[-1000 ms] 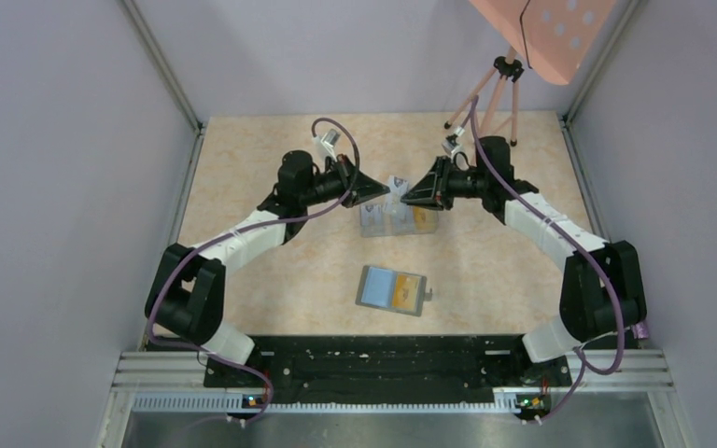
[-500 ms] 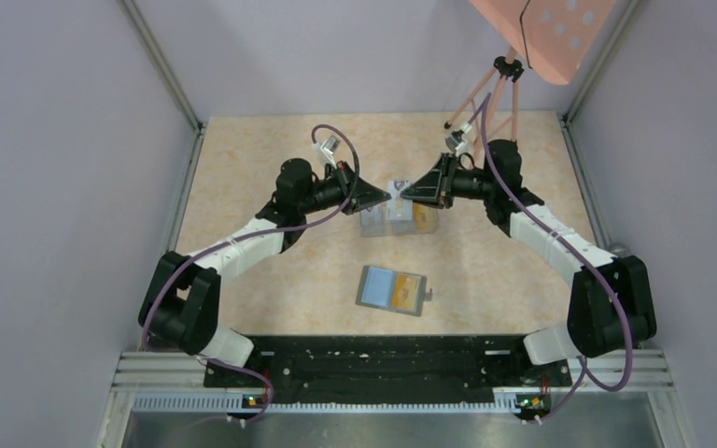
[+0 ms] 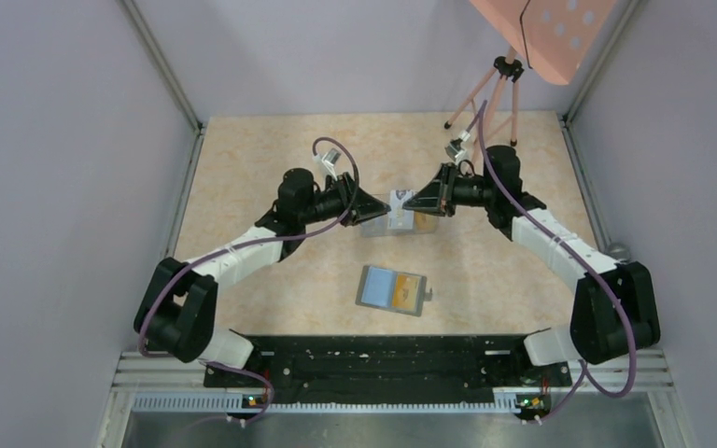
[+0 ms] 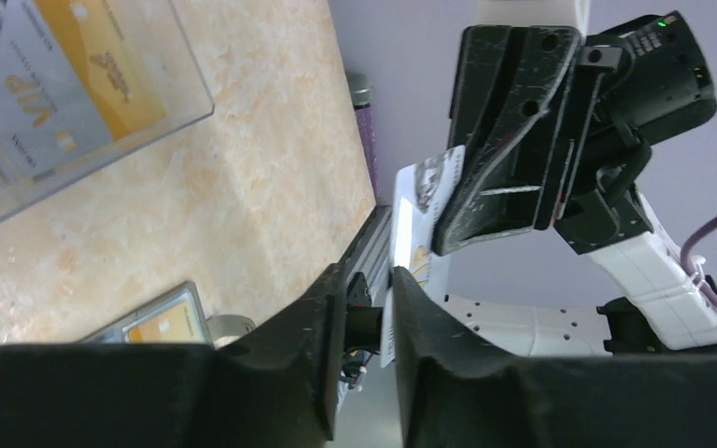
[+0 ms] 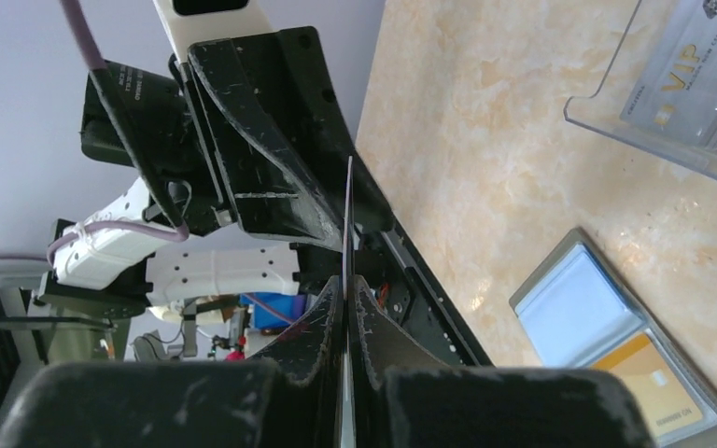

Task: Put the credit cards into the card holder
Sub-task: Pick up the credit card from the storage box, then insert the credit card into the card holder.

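A pale grey credit card [image 3: 398, 201] hangs in the air between both grippers, above the clear box. My right gripper [image 5: 346, 285] is shut on its edge; the card [image 5: 346, 224] shows edge-on there. My left gripper [image 4: 371, 289] stands open by a narrow gap, and the same card [image 4: 417, 210] leans against one of its fingers. The card holder [image 3: 392, 289] lies open on the table near the arms' bases, light blue inside, with an orange card [image 3: 410, 287] in its right half. It also shows in the right wrist view as the card holder [image 5: 579, 308].
The clear plastic box [image 3: 398, 224] sits under the grippers and holds a grey VIP card [image 4: 19, 103] and an orange card [image 4: 112, 65]. A pink tripod [image 3: 495, 93] stands at the back right. Walls close in the table on three sides.
The two grippers have stayed close together over the clear box. The right gripper has shut on the card and the left gripper's jaws have parted.
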